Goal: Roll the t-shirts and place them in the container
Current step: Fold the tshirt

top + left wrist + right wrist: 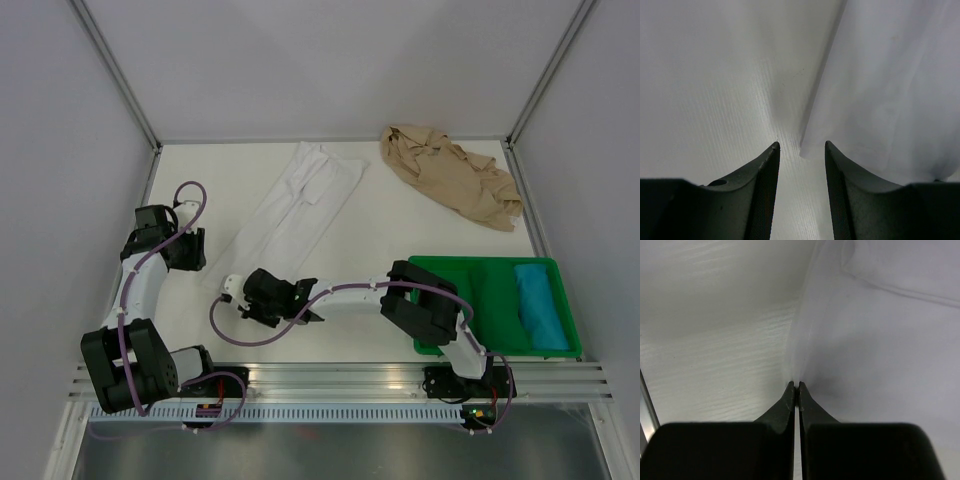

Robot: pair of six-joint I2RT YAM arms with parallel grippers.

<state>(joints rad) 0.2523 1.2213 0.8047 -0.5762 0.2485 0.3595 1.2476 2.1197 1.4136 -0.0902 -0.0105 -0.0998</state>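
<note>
White t-shirt (295, 205): long strip running diagonally from near-left to far-centre of surface (400, 240). Right pincer (796, 386) clamped on its near end; left pincer (801, 145) apart, corner just ahead. Tan t-shirt (450, 175) far-right.

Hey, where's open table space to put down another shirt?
Bare table lies between the white shirt, tan shirt and green tray, and in the far left corner. The near edge is crowded with the left arm and right arm.
</note>
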